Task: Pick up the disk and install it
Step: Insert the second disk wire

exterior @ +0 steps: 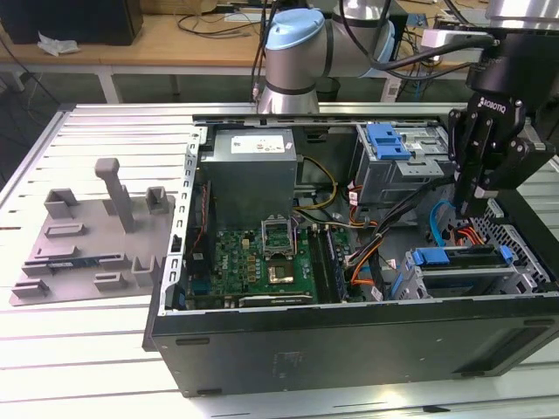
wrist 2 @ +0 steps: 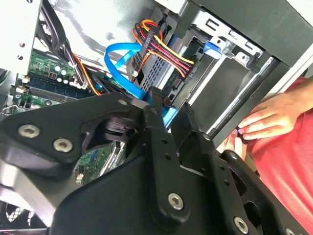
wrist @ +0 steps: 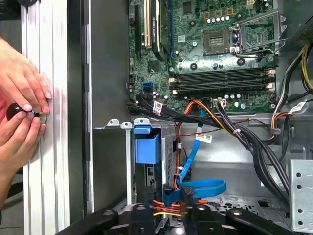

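Observation:
The disk (exterior: 447,258) sits in the lower bay at the front of the open computer case (exterior: 349,340), its blue carrier frame facing up; in the first wrist view its blue frame (wrist: 146,147) shows in the bay slot. My gripper (exterior: 463,206) hangs just above that bay, beside a blue data cable (exterior: 437,223). In both wrist views the gripper (wrist 2: 170,110) (wrist: 168,213) stands open with a narrow gap, over the red-and-yellow power leads (wrist: 166,208). Nothing is held between its fingers.
A person's hands (wrist: 22,98) (wrist 2: 264,120) hold a small dark part at the table rail beside the case. Inside the case lie the power-supply box (exterior: 253,170), the motherboard (exterior: 262,262), an upper drive cage (exterior: 393,157) and cable bundles (exterior: 376,244). A grey fixture (exterior: 96,236) lies on the exterior view's left.

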